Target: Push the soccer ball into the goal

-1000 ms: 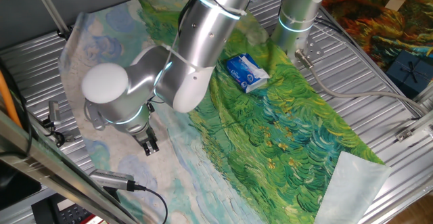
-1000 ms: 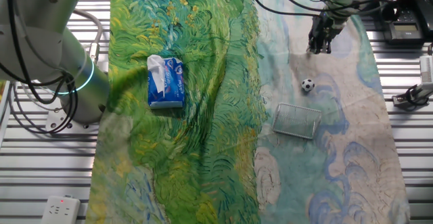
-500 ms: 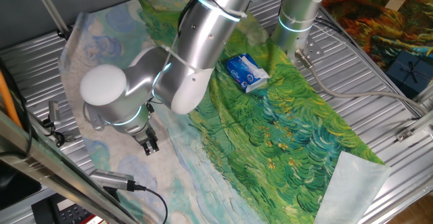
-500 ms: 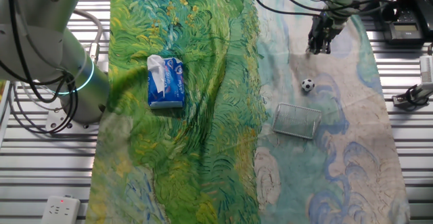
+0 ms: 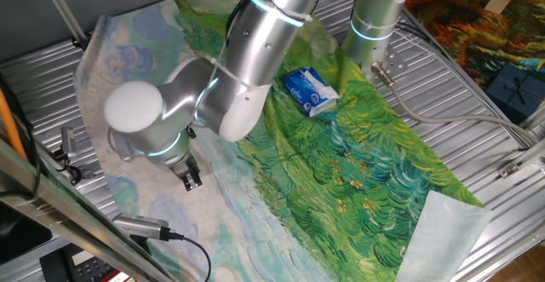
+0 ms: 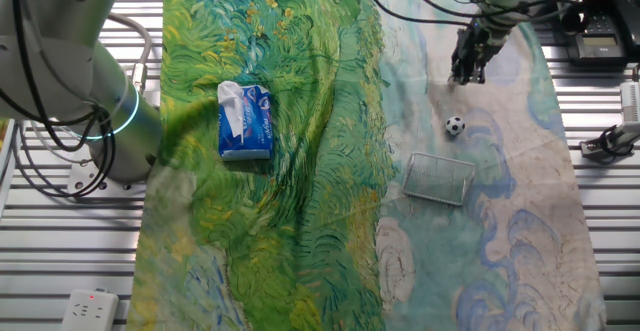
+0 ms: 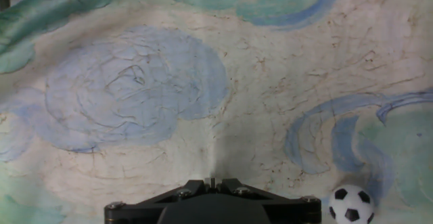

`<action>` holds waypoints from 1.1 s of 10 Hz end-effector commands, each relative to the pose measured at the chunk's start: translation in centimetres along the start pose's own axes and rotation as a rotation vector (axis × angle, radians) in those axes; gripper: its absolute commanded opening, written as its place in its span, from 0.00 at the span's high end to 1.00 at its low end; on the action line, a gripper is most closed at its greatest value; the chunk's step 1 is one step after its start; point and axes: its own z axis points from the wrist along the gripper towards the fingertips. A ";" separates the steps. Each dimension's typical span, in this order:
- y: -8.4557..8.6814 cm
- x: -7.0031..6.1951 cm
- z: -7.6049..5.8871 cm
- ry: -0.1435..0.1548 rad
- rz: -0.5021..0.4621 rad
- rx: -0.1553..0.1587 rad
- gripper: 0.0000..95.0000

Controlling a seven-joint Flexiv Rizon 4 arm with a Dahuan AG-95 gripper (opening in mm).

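Your gripper (image 6: 468,71), fingers pressed together, has shifted slightly left at upper right; the soccer ball (image 6: 455,126) and goal (image 6: 439,178) stay put. The blue packet's (image 6: 246,121) writing is unreadable.

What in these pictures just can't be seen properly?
- Soccer ball and goal: missing from one fixed view, hidden behind the arm.
- Gripper: jaws too small and dark in both fixed views to tell open from shut; the hand view shows only its base.
- Goal: outside the hand view.
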 end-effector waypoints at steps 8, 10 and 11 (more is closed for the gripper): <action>-5.8 1.9 0.8 -0.001 -0.070 -0.006 1.00; -10.1 3.6 0.6 0.005 -0.138 0.002 1.00; -12.0 4.3 0.4 0.006 -0.170 -0.001 1.00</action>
